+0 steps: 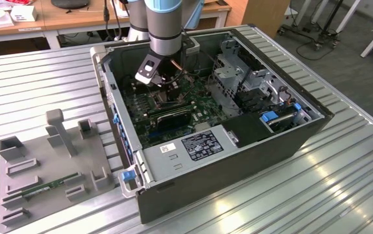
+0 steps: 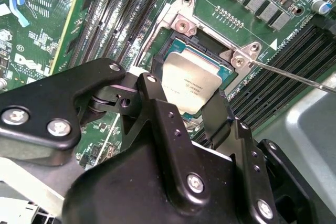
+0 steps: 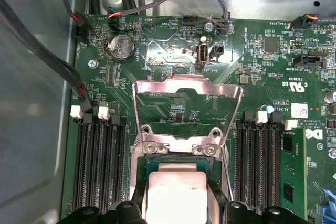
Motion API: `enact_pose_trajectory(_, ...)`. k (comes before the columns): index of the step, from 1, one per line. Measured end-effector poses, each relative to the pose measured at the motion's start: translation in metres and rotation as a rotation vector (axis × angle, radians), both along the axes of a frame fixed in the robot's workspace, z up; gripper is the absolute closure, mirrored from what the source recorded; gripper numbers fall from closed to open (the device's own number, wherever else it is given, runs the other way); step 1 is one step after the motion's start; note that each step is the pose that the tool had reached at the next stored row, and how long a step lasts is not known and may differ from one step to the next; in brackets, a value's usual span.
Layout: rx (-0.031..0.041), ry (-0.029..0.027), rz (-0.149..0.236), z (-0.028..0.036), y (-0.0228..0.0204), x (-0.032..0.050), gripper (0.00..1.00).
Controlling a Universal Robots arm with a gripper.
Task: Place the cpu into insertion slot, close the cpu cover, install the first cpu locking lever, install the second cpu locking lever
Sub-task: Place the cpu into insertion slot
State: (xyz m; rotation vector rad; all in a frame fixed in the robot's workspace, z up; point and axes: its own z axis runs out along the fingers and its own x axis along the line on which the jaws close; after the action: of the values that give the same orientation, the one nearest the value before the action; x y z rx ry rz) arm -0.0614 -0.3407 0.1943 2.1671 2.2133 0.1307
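In both wrist views the cpu [image 2: 191, 83] [image 3: 176, 195], a flat silver-tan square chip, sits between my black fingers [image 2: 151, 94] over the insertion slot [image 2: 210, 51], a dark socket in a silver frame. My gripper [image 2: 184, 106] [image 3: 177, 207] is shut on the cpu's two opposite edges. I cannot tell whether the chip rests in the socket or hovers just above it. The cpu cover [image 3: 186, 92] stands swung open behind the socket, its cut-out showing the board through it. A thin locking lever [image 2: 294, 75] sticks out beside the socket. In the exterior view the gripper [image 1: 163, 82] reaches down into the open computer case.
Long black memory slots [image 3: 98, 166] [image 3: 257, 161] flank the socket on both sides. Cables [image 3: 79, 85] run along the case wall. The case [image 1: 238, 146] lies on a ribbed metal table, with a grey fixture tray [image 1: 44, 165] holding a memory stick on the exterior view's left.
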Motion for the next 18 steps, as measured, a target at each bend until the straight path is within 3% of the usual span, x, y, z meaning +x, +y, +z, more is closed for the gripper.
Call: enact_pose_trajectory(18, 0.0001, 0.0, -0.013, -0.0002, 0.0, -0.0019, 0.46)
